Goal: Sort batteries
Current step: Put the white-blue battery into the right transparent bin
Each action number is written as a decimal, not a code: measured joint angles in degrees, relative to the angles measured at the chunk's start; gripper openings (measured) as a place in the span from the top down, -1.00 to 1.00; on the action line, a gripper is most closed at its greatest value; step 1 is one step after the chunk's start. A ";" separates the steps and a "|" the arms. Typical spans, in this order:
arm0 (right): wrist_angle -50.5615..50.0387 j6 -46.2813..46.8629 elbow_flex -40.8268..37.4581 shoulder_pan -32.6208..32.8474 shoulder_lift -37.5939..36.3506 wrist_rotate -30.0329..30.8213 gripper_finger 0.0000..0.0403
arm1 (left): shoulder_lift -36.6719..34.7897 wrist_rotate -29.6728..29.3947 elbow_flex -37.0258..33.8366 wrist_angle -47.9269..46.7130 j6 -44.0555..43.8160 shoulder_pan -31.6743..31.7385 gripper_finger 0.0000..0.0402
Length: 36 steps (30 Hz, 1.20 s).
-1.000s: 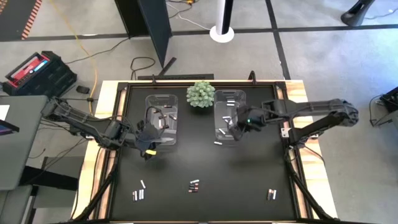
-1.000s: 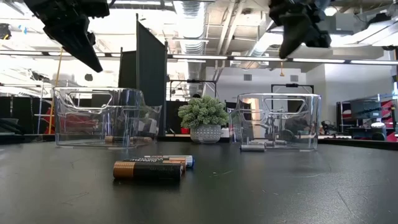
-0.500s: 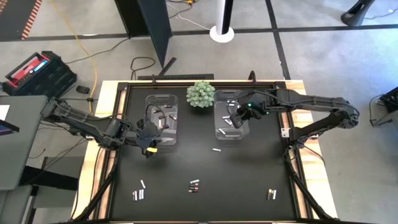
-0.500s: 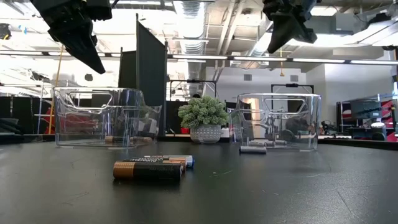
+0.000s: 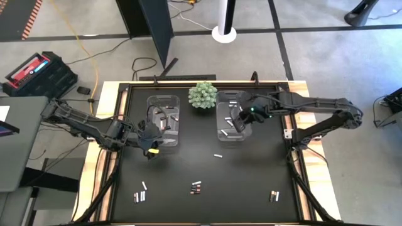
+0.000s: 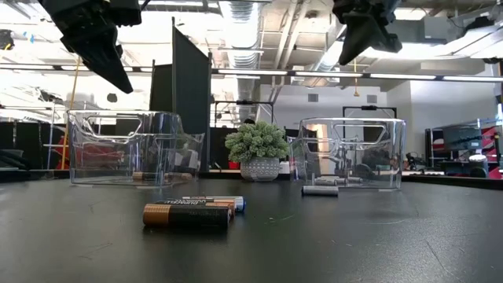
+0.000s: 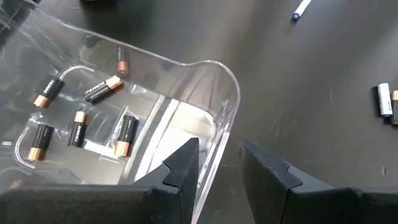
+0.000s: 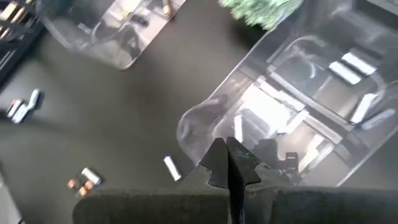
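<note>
Dark batteries with copper ends (image 7: 124, 134) lie in the left clear bin (image 7: 217, 68). Pale silver batteries (image 8: 348, 68) lie in the right clear bin (image 8: 193, 124). My left gripper (image 7: 217, 149) hangs open over the left bin's near corner (image 5: 151, 147), with nothing between its fingers. Above the right bin's near part, my right gripper (image 8: 227, 152) is shut and holds nothing (image 5: 240, 121). One pale battery (image 5: 218, 153) lies on the black table just in front of the right bin. More loose batteries (image 5: 196, 186) lie toward the near edge.
A green spiky plant in a pot (image 5: 203, 95) stands between the two bins at the back. Loose batteries lie near the front edge at the left (image 5: 139, 196) and the right (image 5: 274, 196). Bare black mat spreads between the bins and these batteries.
My right gripper, still shut, has risen and gone a little toward the table's far edge, over the right bin. The pale battery in front of that bin has shifted a little toward the near edge.
</note>
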 joint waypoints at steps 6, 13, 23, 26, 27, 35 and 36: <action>0.14 3.50 -0.12 7.00 1.66 1.79 0.97 | 0.00 0.00 0.00 0.02 -0.68 0.00 0.44; 0.33 6.06 -0.12 16.13 8.39 2.36 0.97 | 0.00 0.00 0.00 0.02 -0.66 0.00 0.44; 0.53 14.02 -0.12 29.88 21.12 9.43 0.94 | 0.00 0.05 0.00 0.04 -0.66 0.00 0.44; 1.65 18.29 -0.14 33.16 23.71 10.89 0.83 | 0.00 0.07 0.00 0.02 -0.66 0.00 0.44; 2.35 19.26 -0.14 33.94 24.36 10.99 0.78 | 0.00 0.07 0.00 0.04 -0.66 0.00 0.44; 4.54 22.16 -0.16 37.61 26.30 11.06 0.35 | 0.00 0.68 -0.02 0.03 -0.66 0.00 0.44; 4.26 20.40 -0.16 37.67 26.28 11.11 0.30 | 0.00 0.83 0.00 0.04 -0.66 0.00 0.44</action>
